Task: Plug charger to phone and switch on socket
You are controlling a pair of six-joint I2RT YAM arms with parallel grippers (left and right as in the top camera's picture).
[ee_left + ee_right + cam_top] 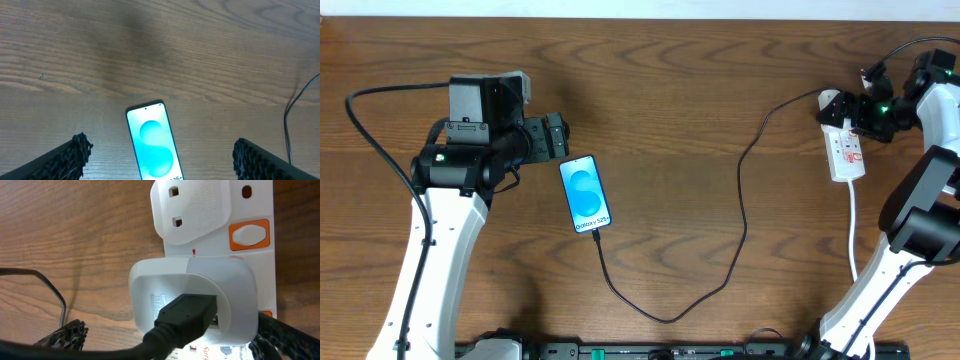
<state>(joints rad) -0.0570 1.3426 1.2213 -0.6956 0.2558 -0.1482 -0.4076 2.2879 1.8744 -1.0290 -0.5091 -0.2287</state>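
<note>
The phone (pixel 586 194) lies flat on the wooden table with its blue screen lit, and also shows in the left wrist view (pixel 152 145). The black charger cable (pixel 744 190) meets the phone's near edge, loops across the table and runs up to a white adapter (pixel 192 300) plugged into the white socket strip (pixel 847 150). My left gripper (pixel 556 135) is open and empty just behind the phone (pixel 160 157). My right gripper (pixel 865 108) is open over the strip, its fingers either side of the adapter (pixel 172 340). An orange switch (pixel 248 234) sits beside the free outlet.
The strip's white cord (pixel 853 225) runs toward the near edge by the right arm's base. The black cable's loop (pixel 665 318) lies near the front edge. A black rail (pixel 670 350) runs along the front.
</note>
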